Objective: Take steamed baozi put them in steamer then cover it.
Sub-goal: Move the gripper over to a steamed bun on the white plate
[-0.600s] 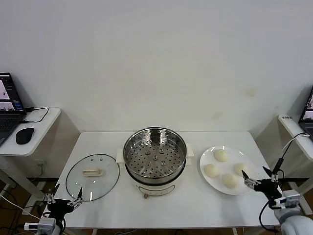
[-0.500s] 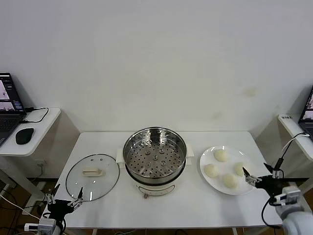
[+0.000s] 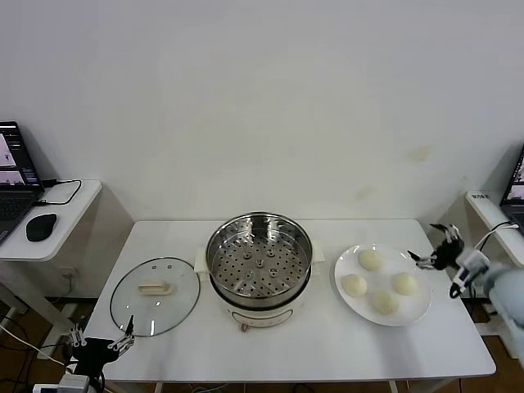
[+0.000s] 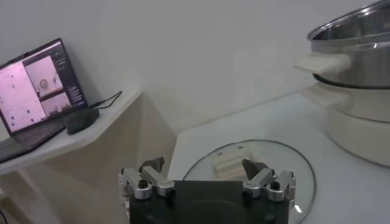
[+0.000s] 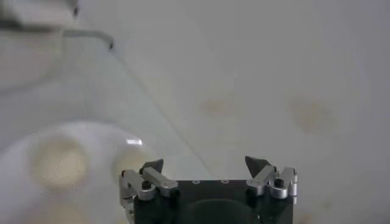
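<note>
Now steamer empty, 4 baozi on plate

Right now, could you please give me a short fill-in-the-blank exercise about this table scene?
1. The plate holds ____ steamed baozi.
2. The cover lies on the table, on the ____ side of the steamer.
3. The steamer's perforated tray holds ____ baozi.
4. The right gripper, beside the plate, is ____.

Missing words: four; left; no; open
</note>
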Available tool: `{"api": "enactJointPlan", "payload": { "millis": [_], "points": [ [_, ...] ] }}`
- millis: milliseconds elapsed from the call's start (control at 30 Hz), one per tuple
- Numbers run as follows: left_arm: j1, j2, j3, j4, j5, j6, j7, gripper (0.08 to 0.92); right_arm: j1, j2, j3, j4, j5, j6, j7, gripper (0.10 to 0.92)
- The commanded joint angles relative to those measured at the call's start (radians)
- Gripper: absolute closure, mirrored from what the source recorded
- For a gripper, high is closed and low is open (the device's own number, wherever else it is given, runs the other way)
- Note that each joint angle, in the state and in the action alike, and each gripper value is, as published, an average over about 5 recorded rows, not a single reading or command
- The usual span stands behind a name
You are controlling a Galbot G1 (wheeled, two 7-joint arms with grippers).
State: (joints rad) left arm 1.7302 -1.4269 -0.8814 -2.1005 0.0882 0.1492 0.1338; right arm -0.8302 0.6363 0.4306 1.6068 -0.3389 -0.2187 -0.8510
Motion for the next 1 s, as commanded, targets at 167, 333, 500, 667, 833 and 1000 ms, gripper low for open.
{"api": "enactJointPlan", "payload": {
  "millis": [167, 333, 500, 667, 833, 1000],
  "points": [
    [0.014, -0.027, -0.009, -0.018, 0.013, -0.002, 0.004, 0.177, 0.604, 0.054, -0.561, -0.396, -0.221, 0.258, -0.409, 0.203],
    [0.016, -0.028, -0.012, -0.020, 0.016, -0.003, 0.009, 0.177, 0.623, 0.147, -0.597, -0.483, -0.248, 0.274, -0.399, 0.203],
    [0.019, -0.033, -0.014, -0.016, 0.020, -0.004, 0.010, 0.177, 0.596, 0.213, -0.580, -0.546, -0.283, 0.268, -0.339, 0.203],
    [0.023, -0.040, -0.013, -0.011, 0.031, -0.005, 0.011, 0.177, 0.589, 0.254, -0.570, -0.607, -0.313, 0.265, -0.287, 0.203],
    [0.029, -0.041, -0.014, -0.014, 0.039, -0.005, 0.014, 0.177, 0.591, 0.285, -0.566, -0.649, -0.310, 0.260, -0.257, 0.203],
    [0.030, -0.046, -0.015, -0.007, 0.045, -0.005, 0.011, 0.177, 0.586, 0.307, -0.560, -0.677, -0.324, 0.253, -0.261, 0.203]
  ]
}}
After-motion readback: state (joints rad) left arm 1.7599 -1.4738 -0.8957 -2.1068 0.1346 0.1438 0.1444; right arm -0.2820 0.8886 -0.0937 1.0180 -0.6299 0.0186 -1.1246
